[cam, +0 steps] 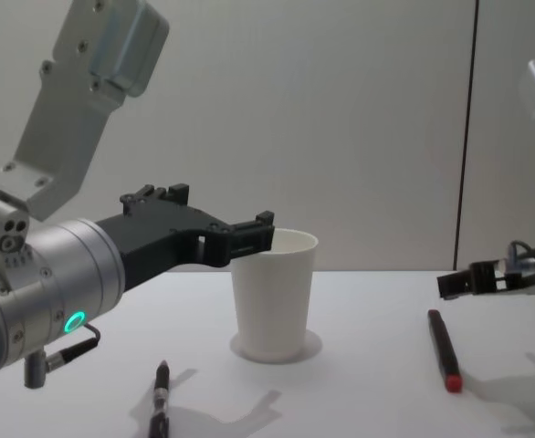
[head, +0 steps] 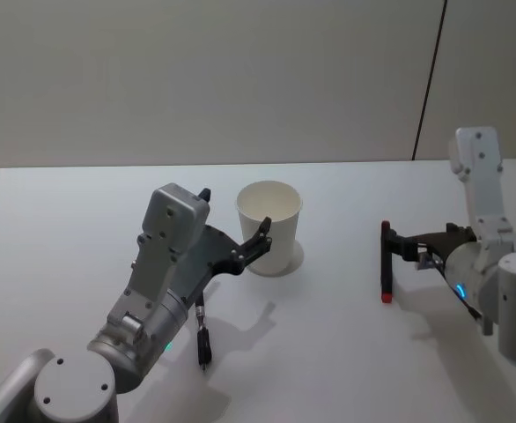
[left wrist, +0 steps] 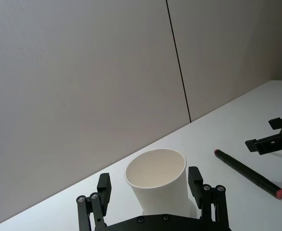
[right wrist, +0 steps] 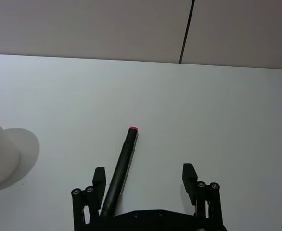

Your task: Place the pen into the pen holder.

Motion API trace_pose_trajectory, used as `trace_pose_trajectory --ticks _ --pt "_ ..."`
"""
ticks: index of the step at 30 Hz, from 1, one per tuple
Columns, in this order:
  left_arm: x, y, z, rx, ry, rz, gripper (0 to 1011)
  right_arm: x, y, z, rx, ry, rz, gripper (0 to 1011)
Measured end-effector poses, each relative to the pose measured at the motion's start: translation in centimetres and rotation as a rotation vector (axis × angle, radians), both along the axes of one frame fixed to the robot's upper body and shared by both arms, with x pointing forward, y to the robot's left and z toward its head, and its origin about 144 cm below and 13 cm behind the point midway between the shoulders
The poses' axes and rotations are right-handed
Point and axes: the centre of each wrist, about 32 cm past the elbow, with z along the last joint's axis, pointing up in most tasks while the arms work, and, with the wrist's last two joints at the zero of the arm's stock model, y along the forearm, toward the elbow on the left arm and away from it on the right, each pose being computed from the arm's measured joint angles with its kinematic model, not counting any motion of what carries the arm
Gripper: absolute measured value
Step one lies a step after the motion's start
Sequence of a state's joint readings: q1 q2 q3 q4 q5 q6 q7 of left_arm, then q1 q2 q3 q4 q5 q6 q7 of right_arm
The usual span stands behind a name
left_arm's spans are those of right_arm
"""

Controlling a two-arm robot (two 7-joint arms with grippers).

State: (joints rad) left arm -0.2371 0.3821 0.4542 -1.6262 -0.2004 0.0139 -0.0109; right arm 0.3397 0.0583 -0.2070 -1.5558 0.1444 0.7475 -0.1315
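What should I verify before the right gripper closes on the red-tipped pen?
1. Right gripper open: ok.
2. Red-tipped pen between its fingers: ok, but it lies close to one finger, not centred.
3. Right gripper low enough to pinch the pen: cannot tell.
4. White paper cup upright, mouth free: ok.
5. Left gripper open, one finger on each side of the cup: ok; whether it touches the cup: cannot tell.
6. Black pen beside the left arm, away from the right gripper: ok.
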Motion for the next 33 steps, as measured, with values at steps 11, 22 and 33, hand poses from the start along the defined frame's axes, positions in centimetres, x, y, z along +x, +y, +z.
trace_pose_trajectory --ticks 11,22,33 --pt "0.0 0.0 0.0 0.0 0.0 0.0 1001 1.0 0.3 0.2 -0.008 0.03 0.013 1001" --pt "0.0 0.0 0.0 0.0 0.0 0.0 1001 2.2 0.7 0.1 -0.011 0.079 0.009 1001" --pt "0.0 0.0 0.0 0.0 0.0 0.0 1001 3.4 1.4 -0.2 -0.01 0.131 -0.006 1001"
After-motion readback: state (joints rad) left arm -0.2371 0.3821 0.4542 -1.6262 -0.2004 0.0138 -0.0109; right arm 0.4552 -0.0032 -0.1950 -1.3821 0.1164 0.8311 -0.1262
